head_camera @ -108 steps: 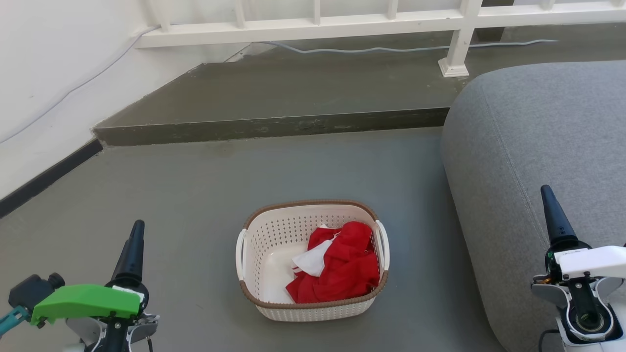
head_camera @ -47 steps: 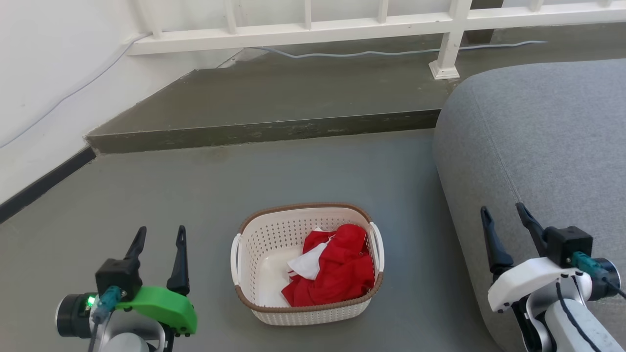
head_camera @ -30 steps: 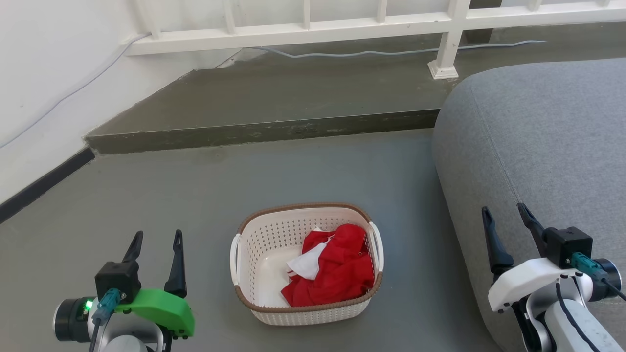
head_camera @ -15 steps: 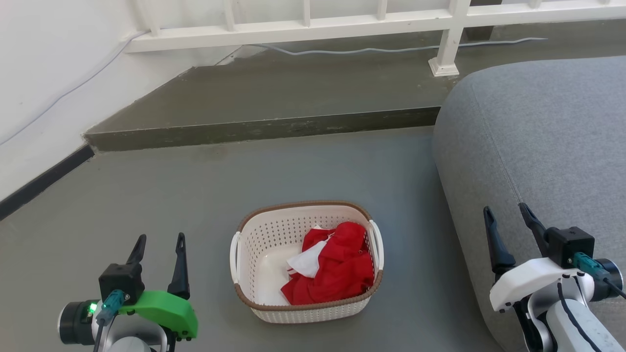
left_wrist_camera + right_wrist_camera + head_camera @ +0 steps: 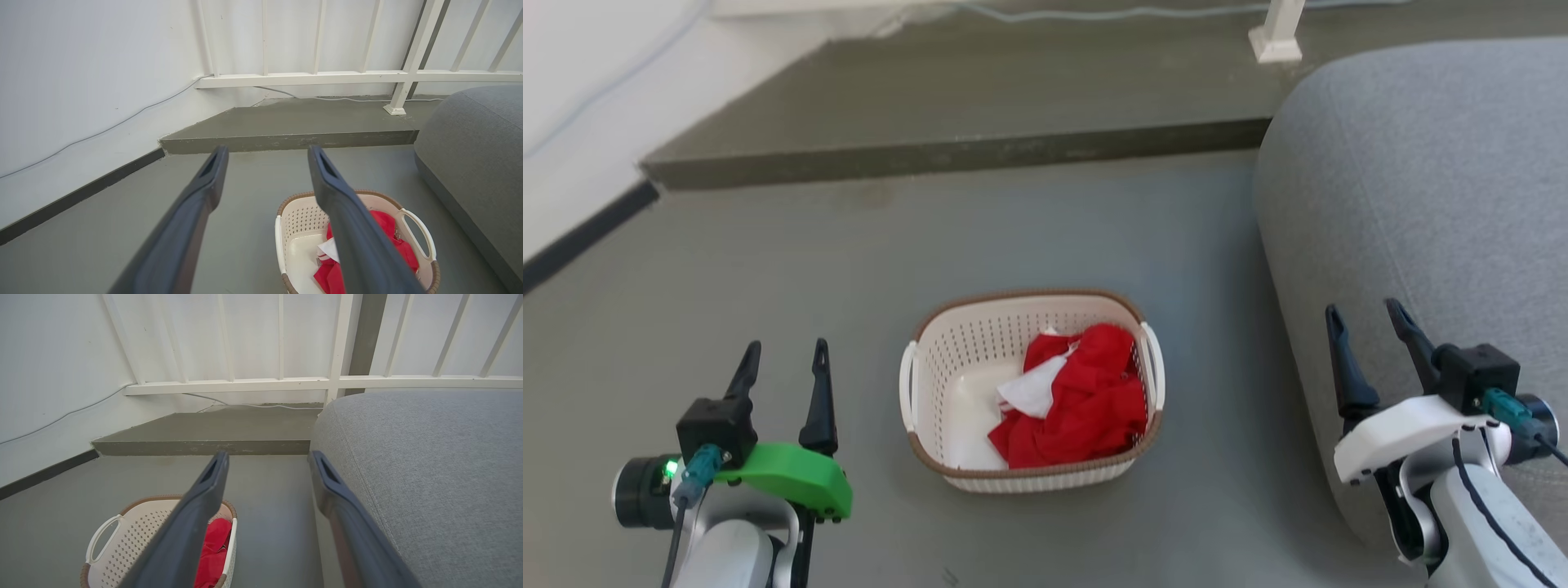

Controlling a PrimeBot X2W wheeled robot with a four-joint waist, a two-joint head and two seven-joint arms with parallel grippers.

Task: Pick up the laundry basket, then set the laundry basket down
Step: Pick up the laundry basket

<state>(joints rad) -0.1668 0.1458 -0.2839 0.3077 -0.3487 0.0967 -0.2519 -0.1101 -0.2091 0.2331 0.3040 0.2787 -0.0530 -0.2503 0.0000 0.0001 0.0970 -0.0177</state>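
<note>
Head view: laundry basket [image 5: 1029,291] sits upright on the grey floor [image 5: 1054,220], centre of frame, between the two grippers and touching neither. Count: one basket, brown rim, two white loop handles [image 5: 1156,371], one on each short side. Inside: one crumpled red cloth [image 5: 1086,404] filling the right half, and one smaller white cloth [image 5: 1031,394] lying against it. The left half of the basket bottom is bare.

Left gripper [image 5: 786,349] at lower left, two dark fingers pointing up-frame with a gap between them, nothing in the gap. It is well apart from the basket's left handle. Right gripper [image 5: 1362,310] at lower right, fingers likewise spread and empty, seen against the flank of the sofa.

Surroundings: one large grey fabric sofa [image 5: 1421,163] takes the right side. Its rounded flank comes near the basket's right handle, with a strip of floor between. Behind the basket, well apart, one raised concrete step [image 5: 956,155] runs across.

Left wrist view: one white railing [image 5: 347,75] stands on the step, one thin cable [image 5: 102,130] runs along the white wall [image 5: 81,61], and one dark skirting strip [image 5: 81,196] lies at its foot.

Right wrist view: basket low left, sofa behind the right-hand finger.
</note>
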